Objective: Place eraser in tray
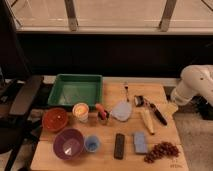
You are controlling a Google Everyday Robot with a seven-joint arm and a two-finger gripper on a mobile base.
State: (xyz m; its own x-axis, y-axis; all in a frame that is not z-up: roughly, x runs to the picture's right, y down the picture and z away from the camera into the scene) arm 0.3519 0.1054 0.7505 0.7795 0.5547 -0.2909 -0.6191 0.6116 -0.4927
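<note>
Lying outside the tray [76, 91], eraser [119, 145] sits beside blue block [140, 142]; gripper [176, 100] (grip unclear) far right.

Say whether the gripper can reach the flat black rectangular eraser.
Likely yes: the eraser lies uncovered near the table's front edge; the white arm is at its right, gripper in view.

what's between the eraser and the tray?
Camera view: a small dark cup holding something red stands between the eraser and the tray, with a white cup beside it. The gripper is at the table's right edge.
</note>
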